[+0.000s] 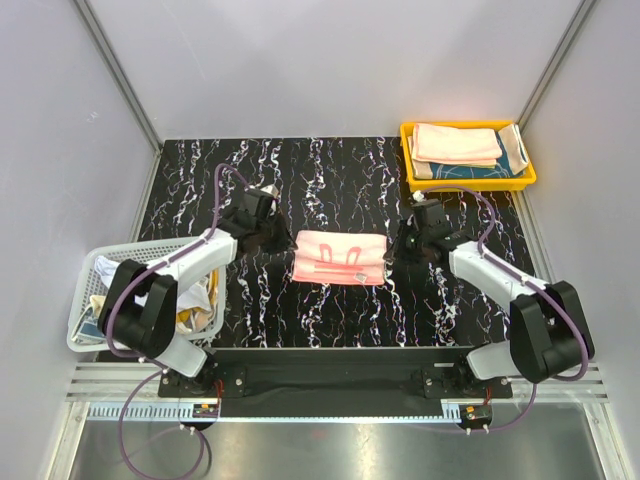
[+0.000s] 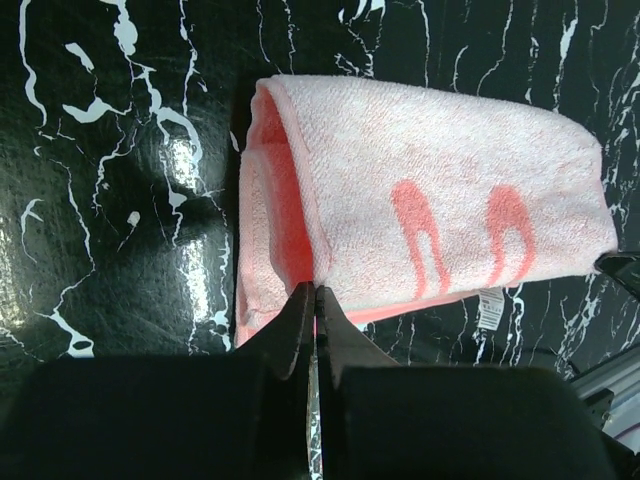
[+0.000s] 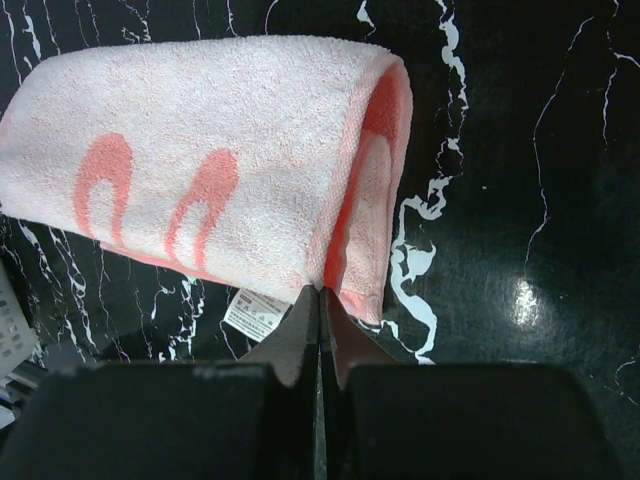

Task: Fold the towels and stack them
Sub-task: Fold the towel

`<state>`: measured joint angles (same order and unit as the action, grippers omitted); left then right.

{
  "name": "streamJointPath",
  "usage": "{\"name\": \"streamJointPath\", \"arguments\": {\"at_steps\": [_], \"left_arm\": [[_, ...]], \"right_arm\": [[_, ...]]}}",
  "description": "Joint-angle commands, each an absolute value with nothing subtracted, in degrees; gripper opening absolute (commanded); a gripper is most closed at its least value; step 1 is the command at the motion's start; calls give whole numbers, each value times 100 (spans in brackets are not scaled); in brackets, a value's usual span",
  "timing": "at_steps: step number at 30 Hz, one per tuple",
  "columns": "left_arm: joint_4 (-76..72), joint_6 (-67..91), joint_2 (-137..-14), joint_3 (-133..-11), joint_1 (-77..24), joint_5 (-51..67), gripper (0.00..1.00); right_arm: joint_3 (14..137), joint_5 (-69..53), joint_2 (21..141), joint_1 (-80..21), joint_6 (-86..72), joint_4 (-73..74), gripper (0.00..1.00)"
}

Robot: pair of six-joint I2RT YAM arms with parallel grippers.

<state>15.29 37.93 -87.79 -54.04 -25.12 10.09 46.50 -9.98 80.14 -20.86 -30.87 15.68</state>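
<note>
Biggest thing in view was the black marbled table (image 1: 250, 180). The white mesh basket (image 1: 88, 262) sat at my left side with a heap of unfolded towels (image 1: 192, 298) in it. The yellow tray (image 1: 470, 184) was at the far right corner, holding the folded stack (image 1: 456, 143).

Mid-table, between my arms, lay the pink towel (image 1: 340, 258), doubled over into a wide band, with its upper layer lifted off the table. My left claw (image 2: 315, 293) was pressed tight together, tips right at the towel's edge close to its left end. My right claw (image 3: 320, 293) was doing the same at the right end (both wrist cams showed the cloth caught between the fingers). A little white care label (image 3: 256, 313) poked out just beside the right claw.

I'd say I was mid-fold on the pink one, with plenty left in the basket. My guess for the next move: lay the held edge down toward the front and let go, fold once more, then carry it to the tray stack without letting it spring open.
</note>
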Motion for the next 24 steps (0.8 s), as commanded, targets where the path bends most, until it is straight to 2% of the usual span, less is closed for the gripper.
{"name": "streamJointPath", "arguments": {"at_steps": [1,12,19,23,24], "left_arm": [[1643,3709,-8473,-5599,-2540,1037,0],[1591,3779,-8156,-5064,-2549,1072,0],[1283,3867,-8305,-4632,-2593,1134,0],[1151,3911,-8429,-4465,-2610,1204,1],[1169,3902,-8437,-4456,-2619,1195,3]], "right_arm": [[4834,-967,7735,-2136,-3023,1775,0],[4465,-1055,7418,-2136,-3111,1811,0],[3895,-1257,7628,-2145,-3252,1381,1],[3762,-1327,7726,-2145,-3287,1231,10],[3744,-1327,7708,-2145,-3278,1230,18]]}}
